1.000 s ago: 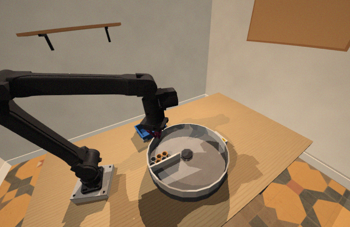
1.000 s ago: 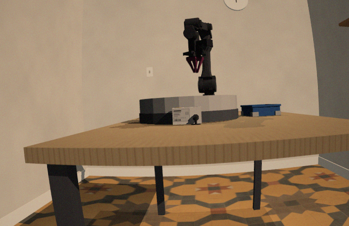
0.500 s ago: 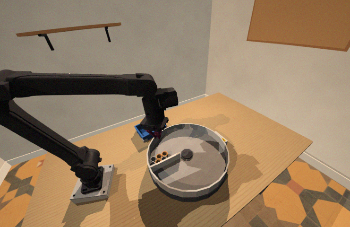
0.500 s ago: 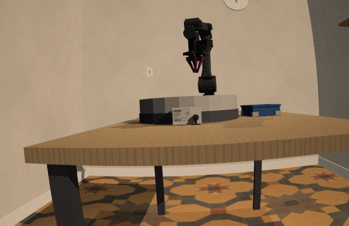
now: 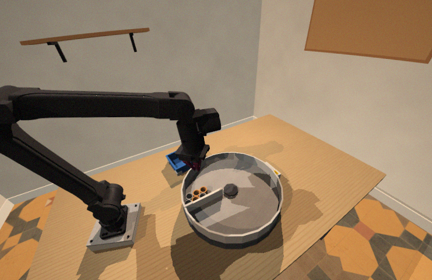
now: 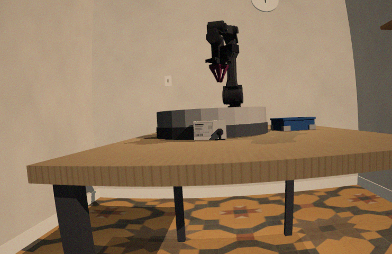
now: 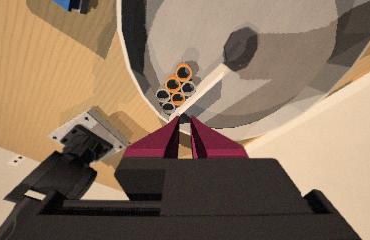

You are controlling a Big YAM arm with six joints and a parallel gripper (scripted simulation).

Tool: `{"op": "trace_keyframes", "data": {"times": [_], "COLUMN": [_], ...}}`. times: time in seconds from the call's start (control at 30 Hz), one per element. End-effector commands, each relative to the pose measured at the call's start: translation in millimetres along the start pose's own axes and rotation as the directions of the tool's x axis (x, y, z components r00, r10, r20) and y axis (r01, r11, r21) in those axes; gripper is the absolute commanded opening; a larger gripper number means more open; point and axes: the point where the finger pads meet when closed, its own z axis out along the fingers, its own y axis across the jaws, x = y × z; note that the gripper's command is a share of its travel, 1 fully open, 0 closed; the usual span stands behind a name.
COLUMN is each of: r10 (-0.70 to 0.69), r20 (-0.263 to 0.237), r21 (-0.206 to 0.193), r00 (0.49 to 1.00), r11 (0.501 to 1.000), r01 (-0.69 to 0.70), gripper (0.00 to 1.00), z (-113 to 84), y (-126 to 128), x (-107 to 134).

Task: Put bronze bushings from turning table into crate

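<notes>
The round grey turning table (image 5: 232, 194) holds a tight cluster of bushings (image 5: 196, 193) against its white divider wall (image 5: 204, 199) on the left side. In the wrist view, three bronze bushings (image 7: 174, 83) and three steel bushings (image 7: 165, 99) stand upright, touching each other. The blue crate (image 5: 176, 163) sits on the table just behind the turning table's rim. My gripper (image 5: 193, 165) hangs high above the rim, between the crate and the cluster. Its dark red fingers are nearly together with nothing between them. From the side the gripper (image 6: 219, 78) is well above the turning table (image 6: 211, 121).
A dark hub (image 5: 229, 189) stands at the turning table's centre. A white control box (image 6: 208, 130) sits against its outer wall. My arm's base plate (image 5: 113, 227) is bolted at the table's left. The crate (image 6: 292, 123) lies right of the turning table in the side view.
</notes>
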Motion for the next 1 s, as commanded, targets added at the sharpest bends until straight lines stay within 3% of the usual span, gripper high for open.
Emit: {"op": "trace_keyframes", "data": {"times": [0.0,0.23,0.57,0.63,0.97], "r10": [-0.004,-0.004,0.001,0.001,0.001], "r20": [-0.009,-0.01,0.004,-0.015,-0.015], "r21": [-0.021,-0.021,0.0,-0.027,-0.027], "r00": [1.0,1.0,1.0,1.0,1.0], "r11": [1.0,1.0,1.0,1.0,1.0], "r01": [0.004,0.004,-0.001,-0.001,-0.001], "gripper": [0.13,0.13,0.13,0.13,0.13], "z": [37.9,90.0,79.0,90.6,90.6], "y": [-3,-12,-13,-12,-12], "x": [-11,-22,-20,-20,-20]}}
